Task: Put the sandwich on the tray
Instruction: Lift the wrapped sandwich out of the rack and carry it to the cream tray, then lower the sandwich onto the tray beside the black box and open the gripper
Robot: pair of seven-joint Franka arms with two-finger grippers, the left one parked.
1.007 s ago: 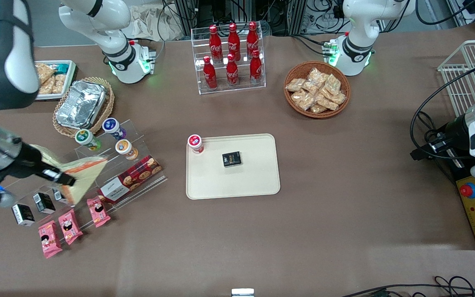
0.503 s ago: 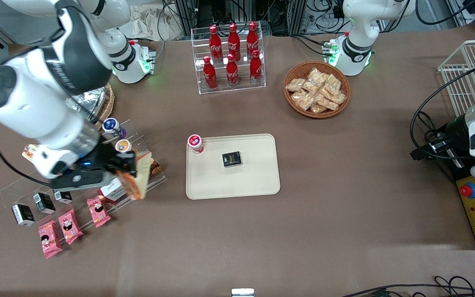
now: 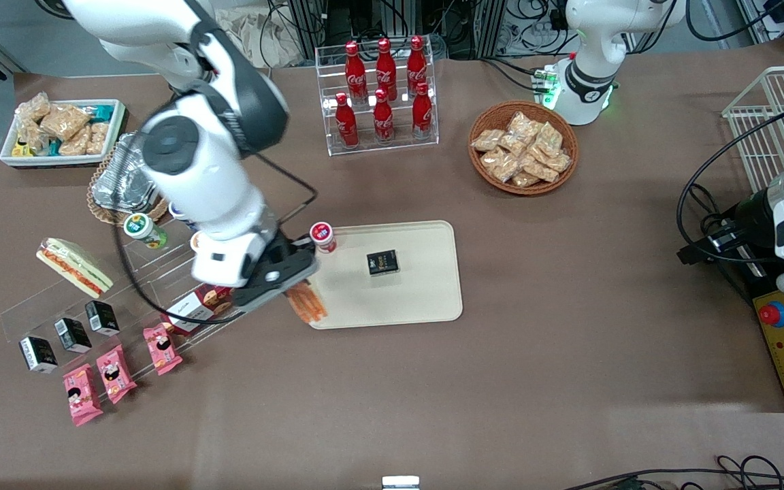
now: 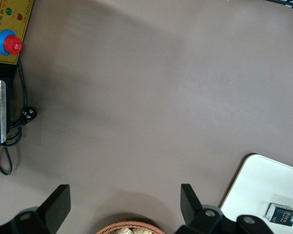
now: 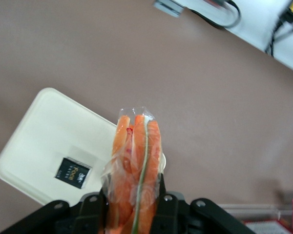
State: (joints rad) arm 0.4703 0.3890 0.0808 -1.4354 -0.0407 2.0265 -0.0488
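Observation:
My right gripper is shut on the clear-wrapped sandwich and holds it on edge above the tray's corner nearest the front camera, toward the working arm's end. In the right wrist view the sandwich shows orange layers with a thin green line, clamped between the two black fingers. The cream-beige tray lies in the table's middle and also shows in the right wrist view and the left wrist view. On it stand a small black box and a red-capped jar.
A second wrapped sandwich lies on the clear acrylic shelf with a cookie box, jars and small black boxes. Pink packets lie nearer the camera. A foil container, cola rack and snack basket stand farther from the camera.
My right arm has swung from the acrylic shelf toward the tray, carrying the sandwich; it now hangs over the tray's corner. The second sandwich and white snack box are uncovered.

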